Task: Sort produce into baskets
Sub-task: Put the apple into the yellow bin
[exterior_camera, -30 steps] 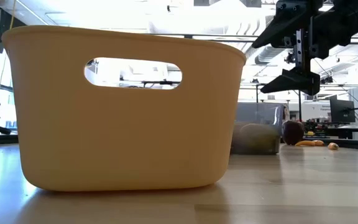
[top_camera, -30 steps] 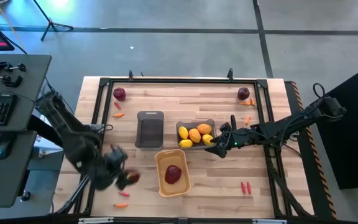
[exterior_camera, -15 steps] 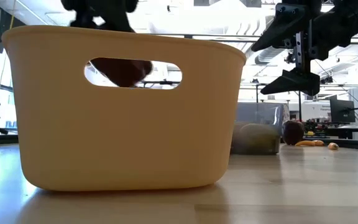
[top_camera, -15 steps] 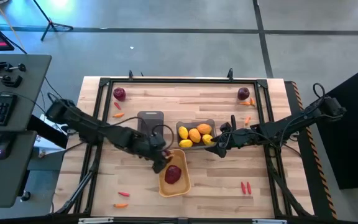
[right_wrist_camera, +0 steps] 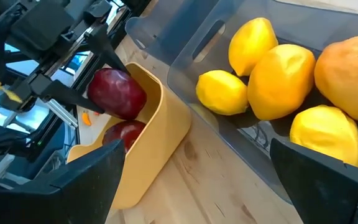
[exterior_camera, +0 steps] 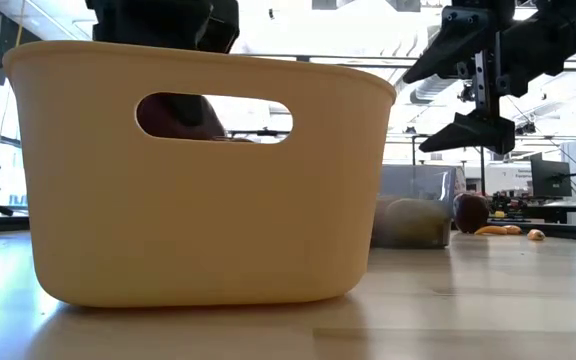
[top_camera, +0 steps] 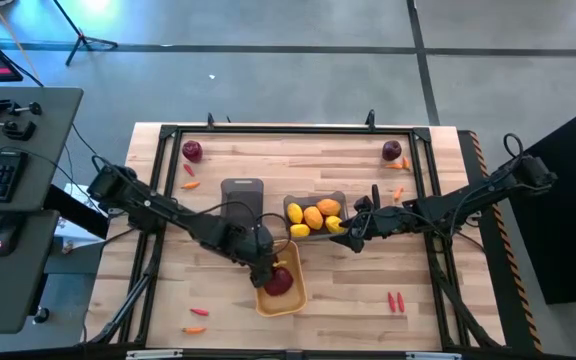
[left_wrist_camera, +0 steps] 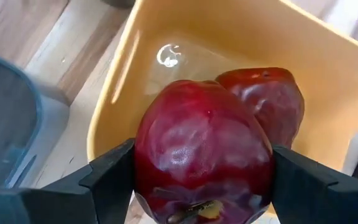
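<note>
Since a moment ago, our left tool went lower over the yellow basket. We see it pinching a dark red fruit above another red fruit. Our right tool is spread wide by the grey basket.

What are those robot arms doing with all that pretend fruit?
They are sorting it into bins. The left tool holds a dark red round toy apple over the yellow-orange plastic bin, where another red apple already lies. The right tool waits open beside the grey bin of yellow and orange oval fruits.
</note>
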